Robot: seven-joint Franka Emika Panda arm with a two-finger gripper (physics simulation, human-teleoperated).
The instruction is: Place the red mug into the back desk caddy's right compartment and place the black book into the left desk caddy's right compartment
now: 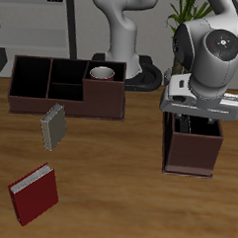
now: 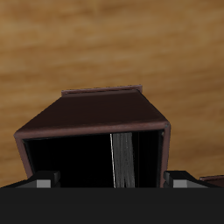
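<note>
Wrist view: black book [image 2: 125, 160] between fingers [image 2: 42, 183]

I can read no text, label, brand, number or sign anywhere in either view. The covers of the upright red book [image 1: 34, 194] and the grey book [image 1: 53, 126] standing on edge show no lettering at this size, the dark brown desk caddies [image 1: 66, 86] carry no markings, and the white housing of my arm [image 1: 211, 55] shows only a plain round disc with nothing legible on it. In the wrist view, the dark compartment walls [image 2: 94, 115] and the page edges of the book [image 2: 124, 161] inside are likewise unmarked.
</note>
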